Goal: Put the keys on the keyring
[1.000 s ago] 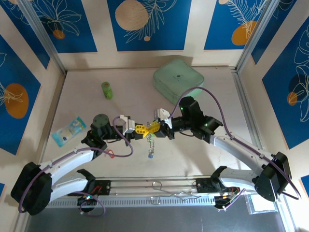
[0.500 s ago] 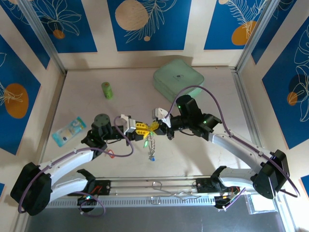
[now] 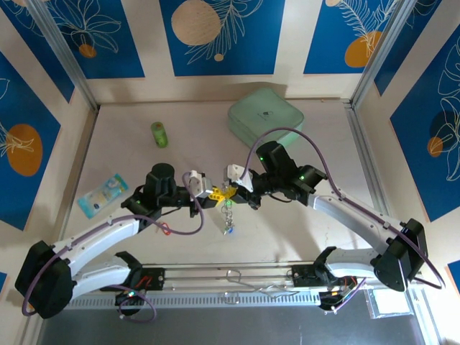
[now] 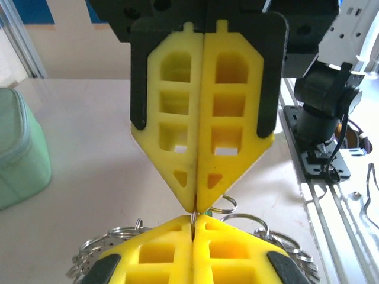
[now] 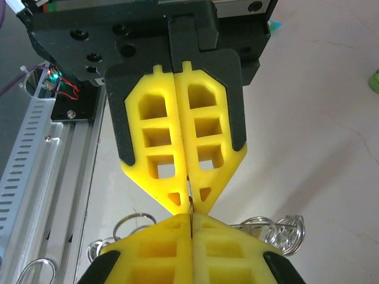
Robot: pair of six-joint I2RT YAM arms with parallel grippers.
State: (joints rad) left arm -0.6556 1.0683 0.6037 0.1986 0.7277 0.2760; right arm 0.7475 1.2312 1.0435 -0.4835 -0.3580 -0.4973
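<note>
A: Progress check. Where's the keyring sitting?

B: The keyring (image 3: 227, 210) is hanging mid-table btwn the two arms, below their tips. L gripper (image 3: 213, 194) and R gripper (image 3: 232, 192) are sitting tip to tip. Both are clenching tight, and each seems to be pinching the ring's thin wire. In the wrist views, silvery loops are bulging out on either side of the yellow fingers (image 4: 237, 254).

A: Any keys on yet?

B: A blue tag (image 3: 228, 231) is dangling at the ring's lowest end, so I'm judging at least one of the keys is riding on it. The exact count is too small to tell. Threading is looking part-done, w/ more probably remaining.

A: Any brands or writing?

B: Nothing legible. The green box (image 3: 266, 118) at the back is carrying a tiny dark logo. The blue packet (image 3: 103, 194) at far left is showing some print. Both are too small to read.
</note>
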